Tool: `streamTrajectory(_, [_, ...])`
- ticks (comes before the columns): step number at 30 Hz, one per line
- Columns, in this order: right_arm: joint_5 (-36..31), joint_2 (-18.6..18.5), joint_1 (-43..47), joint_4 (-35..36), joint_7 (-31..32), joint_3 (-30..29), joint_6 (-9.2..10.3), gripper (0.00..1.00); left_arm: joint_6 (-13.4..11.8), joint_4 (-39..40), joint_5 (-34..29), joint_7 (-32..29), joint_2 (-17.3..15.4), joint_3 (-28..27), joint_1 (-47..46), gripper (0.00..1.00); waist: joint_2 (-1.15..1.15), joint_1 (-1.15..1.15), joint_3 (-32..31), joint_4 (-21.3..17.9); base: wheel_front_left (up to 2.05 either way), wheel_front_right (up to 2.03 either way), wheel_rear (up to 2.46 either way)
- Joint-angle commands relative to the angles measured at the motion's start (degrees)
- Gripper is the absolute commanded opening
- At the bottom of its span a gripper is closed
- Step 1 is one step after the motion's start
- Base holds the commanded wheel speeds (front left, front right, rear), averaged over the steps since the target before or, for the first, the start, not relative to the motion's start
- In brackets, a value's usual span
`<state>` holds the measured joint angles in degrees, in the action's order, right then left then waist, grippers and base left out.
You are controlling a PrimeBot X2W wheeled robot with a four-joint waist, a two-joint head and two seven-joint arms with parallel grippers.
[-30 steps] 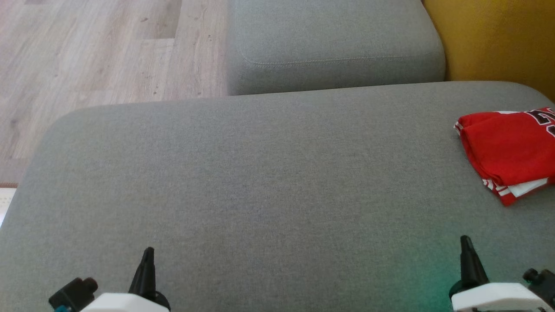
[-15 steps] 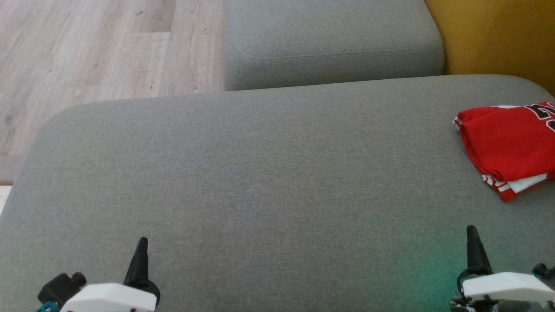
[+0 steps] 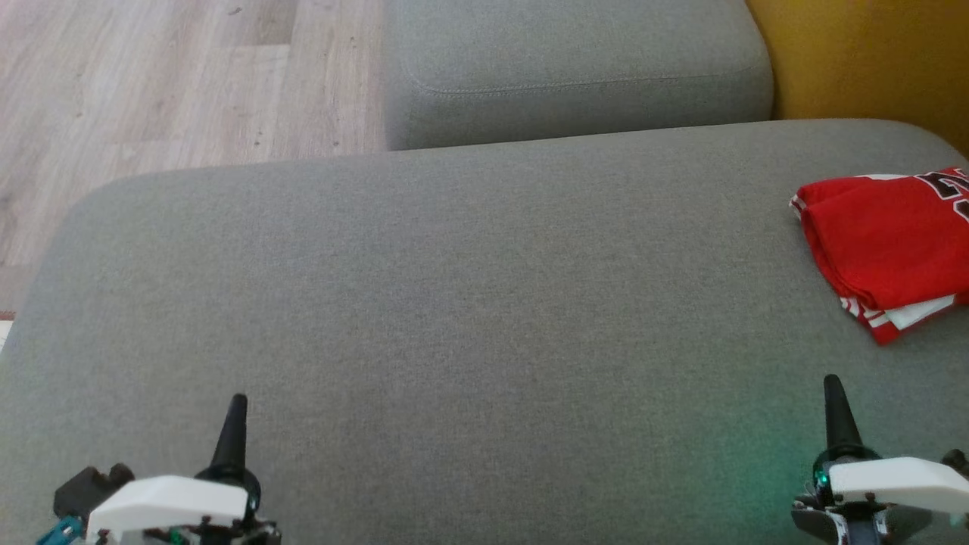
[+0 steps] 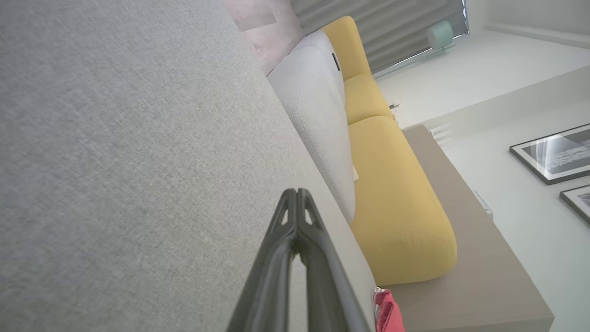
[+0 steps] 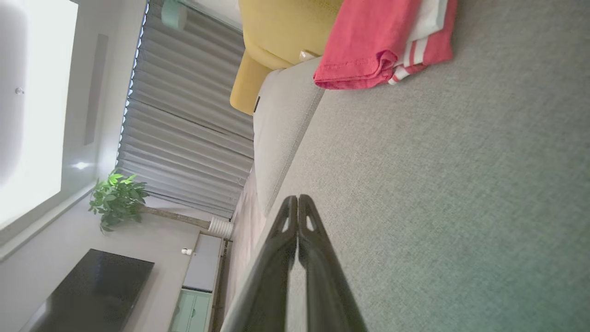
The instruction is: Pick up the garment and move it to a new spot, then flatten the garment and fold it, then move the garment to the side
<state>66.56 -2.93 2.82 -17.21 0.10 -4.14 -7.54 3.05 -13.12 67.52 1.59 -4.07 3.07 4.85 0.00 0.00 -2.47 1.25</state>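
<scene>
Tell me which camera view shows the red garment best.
The head view: the garment lies folded on the grey cushion, striped hem and dark lettering visible, though cut by the frame edge. The right wrist view shows its folded edge and stripes, cropped; the left wrist view, a red sliver.

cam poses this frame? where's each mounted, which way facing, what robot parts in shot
Head view: on the head, facing forward and down at the grey cushion; left gripper lower left, right gripper lower right, both shut.
Left wrist view: on the left wrist, rolled sideways, facing along its shut fingers across the cushion toward the yellow sofa.
Right wrist view: on the right wrist, rolled too, facing along its shut fingers toward the blinds.
Shared: all three show the cushion and the folded red garment.
</scene>
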Motion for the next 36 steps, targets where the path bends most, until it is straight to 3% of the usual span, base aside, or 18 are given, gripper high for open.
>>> streamTrajectory(1, [1.72,-0.21,-3.82,2.27,0.54,0.47,0.04,0.00,0.59,1.65,1.75,-0.27,-0.76,-1.81,-4.04,0.00,0.00,0.00,0.10,-0.05,0.00,0.00,0.00])
streamTrajectory(36, [24.44,0.04,-8.76,3.15,6.16,-2.31,0.05,0.00,4.26,-0.71,25.37,-5.99,-0.45,-7.08,-10.53,0.00,0.00,0.00,2.53,-1.20,0.00,0.00,0.00])
